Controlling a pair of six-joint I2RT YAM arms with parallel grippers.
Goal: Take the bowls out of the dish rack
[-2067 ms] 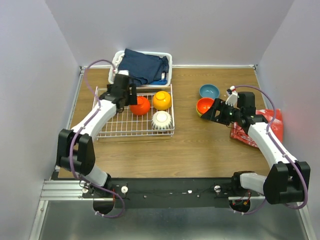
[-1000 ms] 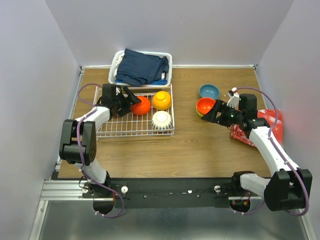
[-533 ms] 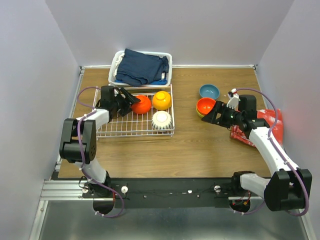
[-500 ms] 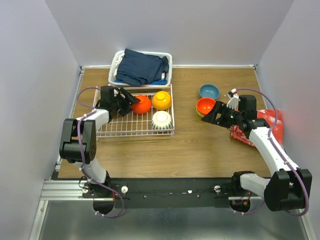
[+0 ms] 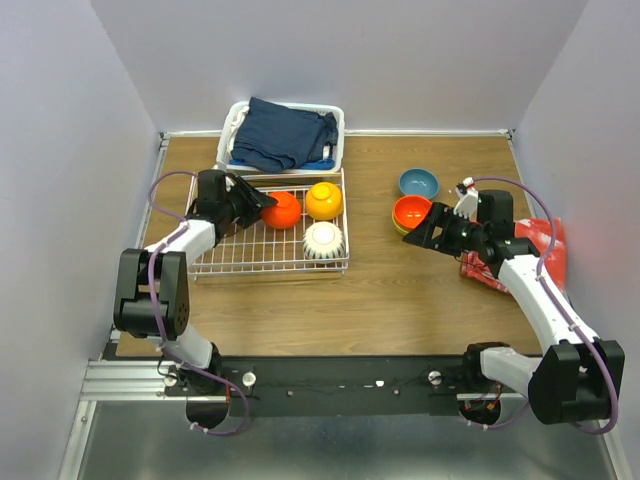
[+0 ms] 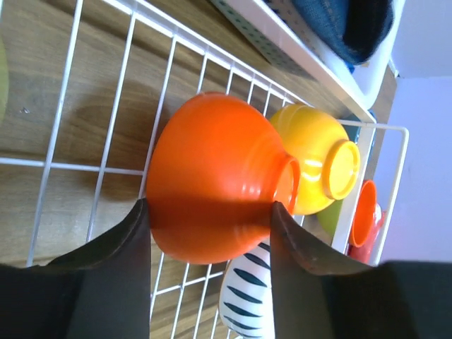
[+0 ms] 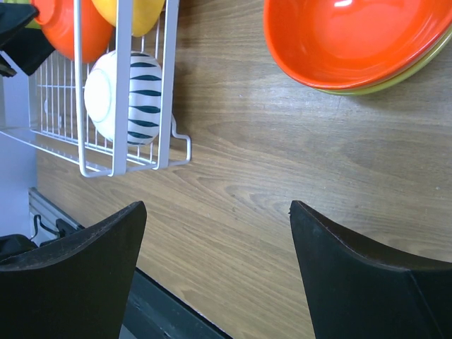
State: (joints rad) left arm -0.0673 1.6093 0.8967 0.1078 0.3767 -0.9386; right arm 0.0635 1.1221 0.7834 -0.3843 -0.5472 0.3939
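Left gripper (image 6: 209,212) is clamped on the upturned red-orange bowl (image 6: 212,162), one finger against each flank, at the far side of the dish rack (image 5: 240,258). The orange-yellow bowl (image 5: 323,200) and the white ribbed bowl (image 5: 323,239) also sit in the rack. Already unloaded, well to the right, are a second red-orange bowl (image 5: 411,211) nested in a lime-green bowl (image 7: 417,67) (only its rim shows) and the blue bowl (image 5: 418,182). Right gripper (image 7: 215,212) hangs nearby with its jaws wide and empty. I judge the task roughly half done.

We find the glossy red-orange bowl (image 5: 282,210) left of the orange-yellow bowl (image 5: 323,200) inside the white wire dish rack (image 5: 240,256).
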